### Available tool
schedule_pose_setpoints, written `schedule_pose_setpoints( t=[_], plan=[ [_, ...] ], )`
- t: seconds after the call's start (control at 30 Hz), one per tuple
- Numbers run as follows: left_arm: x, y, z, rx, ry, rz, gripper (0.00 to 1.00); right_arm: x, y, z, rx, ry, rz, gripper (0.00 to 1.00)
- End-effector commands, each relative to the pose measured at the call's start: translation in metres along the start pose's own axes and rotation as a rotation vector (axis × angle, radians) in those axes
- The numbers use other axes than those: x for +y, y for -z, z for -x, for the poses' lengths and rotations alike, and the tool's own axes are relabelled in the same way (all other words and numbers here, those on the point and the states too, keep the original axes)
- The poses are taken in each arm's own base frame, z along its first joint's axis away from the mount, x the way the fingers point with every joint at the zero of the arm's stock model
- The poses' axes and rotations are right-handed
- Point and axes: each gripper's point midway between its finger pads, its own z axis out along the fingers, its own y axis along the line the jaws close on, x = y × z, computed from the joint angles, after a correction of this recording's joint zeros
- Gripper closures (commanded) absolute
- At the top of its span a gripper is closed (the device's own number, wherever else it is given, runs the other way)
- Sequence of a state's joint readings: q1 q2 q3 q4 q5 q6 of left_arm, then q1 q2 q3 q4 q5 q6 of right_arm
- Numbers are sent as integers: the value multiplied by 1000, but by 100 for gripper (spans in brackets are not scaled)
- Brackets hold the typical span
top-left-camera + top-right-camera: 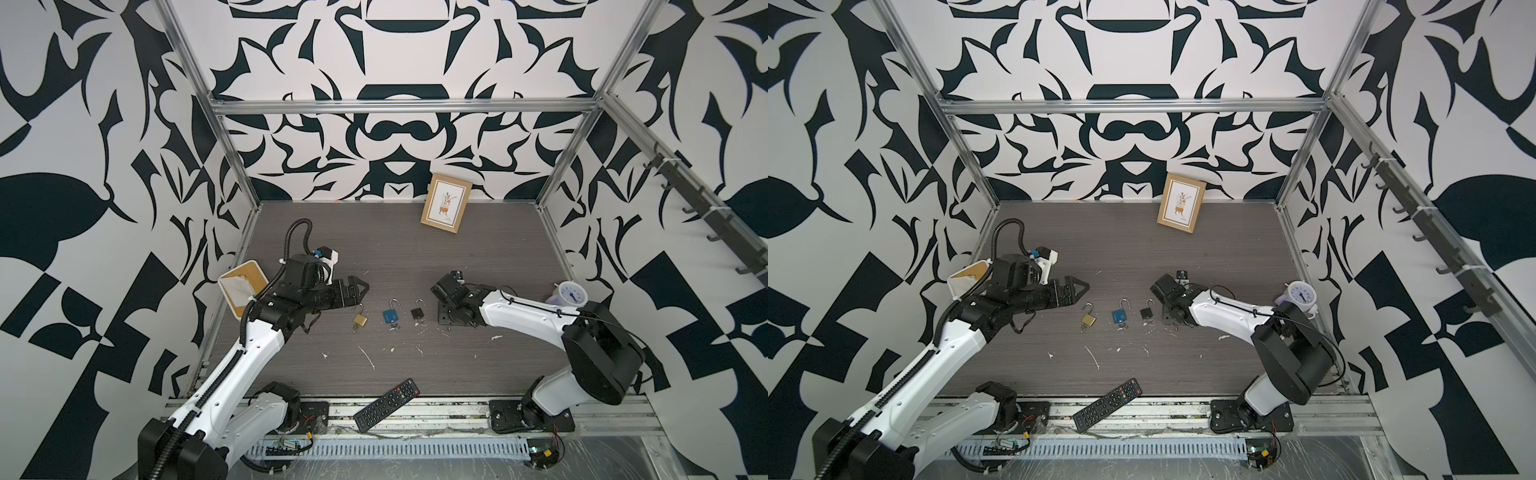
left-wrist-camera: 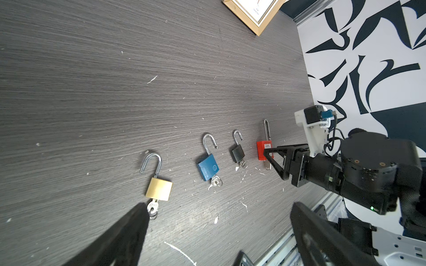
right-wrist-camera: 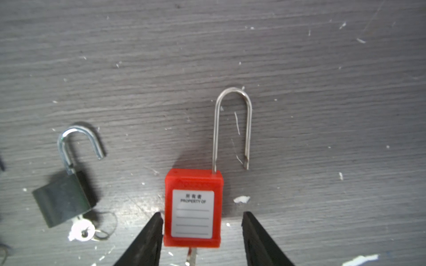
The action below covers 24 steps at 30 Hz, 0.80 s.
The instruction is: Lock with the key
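Four padlocks lie flat in a row across the middle of the grey wood-grain surface [image 1: 415,257], somewhat closer to its near edge than to its far one. Each has its shackle swung open and a key in the bottom of its body. From the left-edge side the row runs brass padlock [image 1: 360,320], blue padlock [image 1: 390,318], black padlock [image 1: 417,312] and, last toward the right edge, the red padlock [image 3: 193,182], which both top views hide under the right arm. The right hand [image 3: 201,216] points down over the red padlock, its jaws parted and set astride the lower part of the red body. One fingertip [image 3: 151,232] touches or all but touches one side of the body, while the other stands clear of the opposite side, so nothing is grasped. The red padlock's long shackle [image 3: 232,92] is out of its hole, its free end clear of the body's top corner, and its key [image 3: 191,255] sticks out below, between the fingers. The left hand [image 1: 360,291] is held high above the table, clear of the brass padlock, jaws spread wide and empty. A picture frame [image 1: 446,203] leans on the wall at the far edge, a remote control [image 1: 386,405] lies over the near edge, and a clock [image 1: 572,293] stands by the right edge.
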<state>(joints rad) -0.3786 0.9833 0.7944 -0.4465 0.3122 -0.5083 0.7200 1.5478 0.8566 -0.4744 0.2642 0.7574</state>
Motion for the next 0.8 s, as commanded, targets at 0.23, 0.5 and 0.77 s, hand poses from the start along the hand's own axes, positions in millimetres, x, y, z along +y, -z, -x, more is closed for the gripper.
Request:
schedule_pose_setpoints(
  t=[0.23, 0.5, 0.77],
  plan=[
    [1, -3, -8, 23, 6, -3, 0, 11, -1, 15, -27, 5, -8, 48],
    [3, -6, -11, 38, 18, 3, 1, 11, -8, 11, -15, 9, -5, 49],
    [3, -10, -14, 50, 19, 4, 2, 10, -16, 4, -1, 2, -2, 53]
  ],
)
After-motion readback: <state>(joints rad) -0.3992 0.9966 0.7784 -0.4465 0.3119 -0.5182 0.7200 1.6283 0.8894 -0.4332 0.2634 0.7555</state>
